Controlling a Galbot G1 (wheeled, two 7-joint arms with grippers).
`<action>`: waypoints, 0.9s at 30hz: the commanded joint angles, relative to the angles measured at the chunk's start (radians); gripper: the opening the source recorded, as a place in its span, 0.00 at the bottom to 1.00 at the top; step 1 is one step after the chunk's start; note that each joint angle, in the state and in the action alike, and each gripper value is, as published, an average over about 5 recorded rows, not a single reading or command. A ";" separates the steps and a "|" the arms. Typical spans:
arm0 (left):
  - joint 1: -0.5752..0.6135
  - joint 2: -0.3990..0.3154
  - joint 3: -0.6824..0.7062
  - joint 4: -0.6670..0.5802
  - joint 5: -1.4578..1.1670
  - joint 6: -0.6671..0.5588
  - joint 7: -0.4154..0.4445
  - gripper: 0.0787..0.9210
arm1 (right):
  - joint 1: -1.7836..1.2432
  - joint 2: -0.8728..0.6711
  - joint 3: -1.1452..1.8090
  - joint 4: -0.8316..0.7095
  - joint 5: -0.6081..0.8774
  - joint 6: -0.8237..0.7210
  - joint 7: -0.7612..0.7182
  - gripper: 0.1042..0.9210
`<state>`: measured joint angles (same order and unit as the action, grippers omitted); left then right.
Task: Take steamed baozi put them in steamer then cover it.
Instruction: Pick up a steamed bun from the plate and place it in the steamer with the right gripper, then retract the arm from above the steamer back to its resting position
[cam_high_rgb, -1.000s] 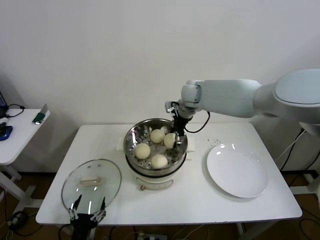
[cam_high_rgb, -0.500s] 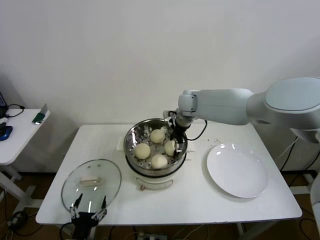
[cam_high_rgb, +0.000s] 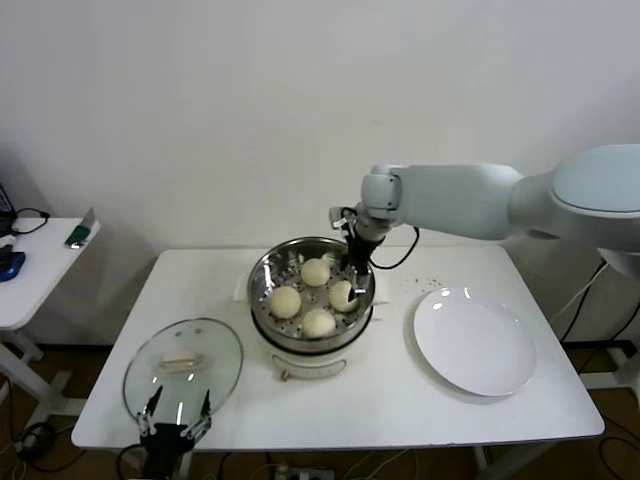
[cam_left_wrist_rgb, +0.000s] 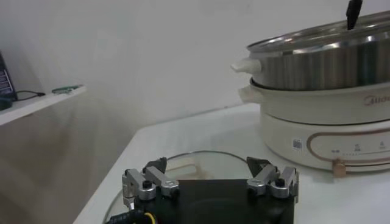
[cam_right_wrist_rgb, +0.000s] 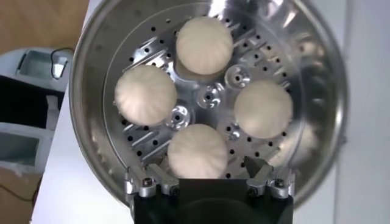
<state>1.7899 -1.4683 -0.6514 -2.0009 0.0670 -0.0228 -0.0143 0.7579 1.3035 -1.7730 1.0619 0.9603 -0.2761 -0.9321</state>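
The steamer (cam_high_rgb: 272, 331) stands mid-table on its cream-white base. Four baozi lie on its perforated tray (cam_right_wrist_rgb: 210, 96): one at the back (cam_high_rgb: 315, 272), one on the left (cam_high_rgb: 286, 302), one at the front (cam_high_rgb: 319, 323), one on the right (cam_high_rgb: 343, 295). My right gripper (cam_high_rgb: 355, 268) hangs open and empty just above the right baozi (cam_right_wrist_rgb: 197, 151), fingers apart on either side of it. The cover (cam_high_rgb: 183, 365) lies flat at the table's front left. My left gripper (cam_high_rgb: 175, 420) is open and empty at the cover's near rim (cam_left_wrist_rgb: 201, 155).
An empty white plate (cam_high_rgb: 475, 345) lies to the right of the steamer. A small side table (cam_high_rgb: 30, 270) with a few objects stands off to the left. The steamer's wall (cam_left_wrist_rgb: 323, 67) rises beyond the cover. The white wall is close behind.
My right gripper lowered the fourth baozi onto the right side of the tray, let it go and rose a little. The left arm has not moved.
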 joint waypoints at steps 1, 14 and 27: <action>0.001 0.000 -0.003 -0.003 0.009 0.000 -0.002 0.88 | 0.017 -0.138 0.130 0.019 -0.015 0.067 0.057 0.88; 0.001 -0.027 -0.022 -0.028 0.051 0.000 0.006 0.88 | -0.145 -0.546 0.311 0.308 -0.081 0.359 0.570 0.88; 0.005 -0.060 -0.020 -0.073 0.115 -0.010 -0.005 0.88 | -0.880 -0.721 1.047 0.385 -0.271 0.470 0.760 0.88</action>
<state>1.7907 -1.5159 -0.6698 -2.0551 0.1432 -0.0302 -0.0154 0.3643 0.7353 -1.2368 1.3672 0.8113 0.0936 -0.3563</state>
